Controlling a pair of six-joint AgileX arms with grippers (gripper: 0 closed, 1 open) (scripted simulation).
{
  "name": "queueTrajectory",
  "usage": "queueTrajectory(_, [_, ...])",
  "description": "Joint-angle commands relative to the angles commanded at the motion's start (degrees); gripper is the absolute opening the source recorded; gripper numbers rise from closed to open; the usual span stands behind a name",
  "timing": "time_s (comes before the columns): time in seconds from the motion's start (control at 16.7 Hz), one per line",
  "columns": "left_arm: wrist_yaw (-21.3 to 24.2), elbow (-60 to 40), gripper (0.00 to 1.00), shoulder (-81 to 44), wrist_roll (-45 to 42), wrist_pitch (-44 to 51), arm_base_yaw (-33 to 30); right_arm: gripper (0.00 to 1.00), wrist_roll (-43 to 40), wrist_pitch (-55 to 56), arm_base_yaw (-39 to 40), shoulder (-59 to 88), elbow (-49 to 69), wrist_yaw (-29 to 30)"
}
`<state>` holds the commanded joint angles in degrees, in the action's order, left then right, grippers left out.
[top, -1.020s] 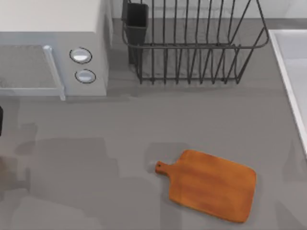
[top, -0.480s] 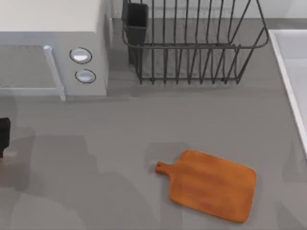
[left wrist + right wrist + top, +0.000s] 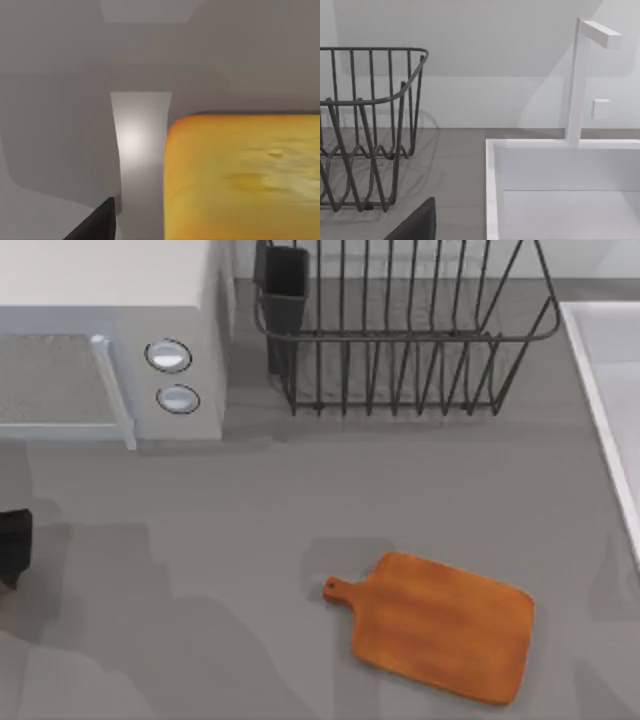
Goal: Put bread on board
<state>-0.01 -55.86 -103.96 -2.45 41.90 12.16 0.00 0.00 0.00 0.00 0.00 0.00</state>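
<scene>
Grey table [image 3: 300, 500]: board [image 3: 440, 638] bare (bread [image 3: 245, 175] not yet gripped).

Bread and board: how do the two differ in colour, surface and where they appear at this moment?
The bread is golden-yellow with an orange edge; the board is a darker orange-brown. The bread's surface looks soft and dimpled; the board is flat wood with a grain and a stubby holed handle. The bread sits close under the left wrist camera; the board lies bare on the table in the top view, toward its right. Both have rounded corners.
</scene>
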Motion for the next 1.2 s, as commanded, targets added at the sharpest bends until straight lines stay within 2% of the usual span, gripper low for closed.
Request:
queueTrajectory(0.78, [0.0,0.0,0.02,0.0,0.0,0.0,0.0,1.0,0.0,0.0,0.0,0.0,0.0,0.0])
queueTrajectory(1.2, [0.0,0.0,0.0,0.0,0.0,0.0,0.0,1.0,0.0,0.0,0.0,0.0,0.0,0.0])
